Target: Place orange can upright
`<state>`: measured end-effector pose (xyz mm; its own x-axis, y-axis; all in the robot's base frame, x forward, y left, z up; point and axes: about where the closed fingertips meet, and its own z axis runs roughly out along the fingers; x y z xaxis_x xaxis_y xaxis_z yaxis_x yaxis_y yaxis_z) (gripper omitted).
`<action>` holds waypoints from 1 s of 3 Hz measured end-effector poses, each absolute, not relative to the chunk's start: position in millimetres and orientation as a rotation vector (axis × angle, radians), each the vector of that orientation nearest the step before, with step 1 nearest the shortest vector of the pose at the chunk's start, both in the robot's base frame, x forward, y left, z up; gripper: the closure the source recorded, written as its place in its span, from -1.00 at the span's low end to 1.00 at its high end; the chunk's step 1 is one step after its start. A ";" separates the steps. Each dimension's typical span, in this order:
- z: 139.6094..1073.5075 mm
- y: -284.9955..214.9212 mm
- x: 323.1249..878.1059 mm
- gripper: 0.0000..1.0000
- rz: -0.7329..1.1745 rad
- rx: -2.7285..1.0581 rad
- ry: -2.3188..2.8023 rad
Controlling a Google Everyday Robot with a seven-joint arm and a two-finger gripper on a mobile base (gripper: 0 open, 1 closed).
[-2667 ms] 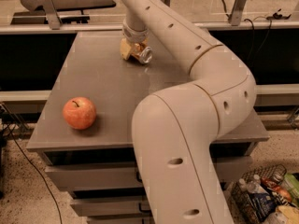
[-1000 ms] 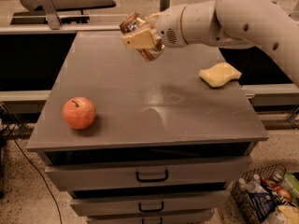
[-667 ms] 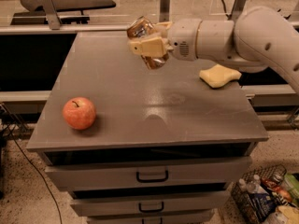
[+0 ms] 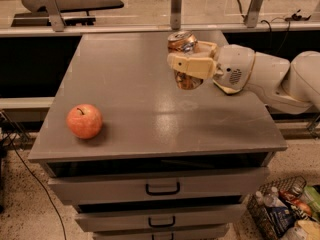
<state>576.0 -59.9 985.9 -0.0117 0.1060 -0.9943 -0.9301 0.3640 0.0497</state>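
The orange can (image 4: 183,43) is orange-brown with a silver top. It is held nearly upright, top end up, over the right middle of the grey table (image 4: 125,84). My gripper (image 4: 186,63) comes in from the right and is shut on the can, with a cream finger (image 4: 192,64) across its side. The can's lower part shows below the finger. I cannot tell whether its base touches the table.
A round red-orange apple (image 4: 84,120) sits at the table's front left. Drawers (image 4: 162,188) are under the tabletop. A wire basket with bottles (image 4: 285,211) stands on the floor at the lower right. A rail runs behind the table.
My arm has swung from the table's back edge to the right side. The can has come up and forward in my grip. The yellow thing at the right is now hidden.
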 end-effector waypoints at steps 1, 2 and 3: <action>967.5 -69.1 569.5 1.00 1.034 -0.889 1.355; 967.2 -66.8 567.8 1.00 1.040 -0.897 1.354; 963.2 -63.1 566.6 1.00 1.053 -0.876 1.344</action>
<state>566.6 -63.1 963.2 -0.0616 0.0873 -0.9943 -0.9446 0.3166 0.0864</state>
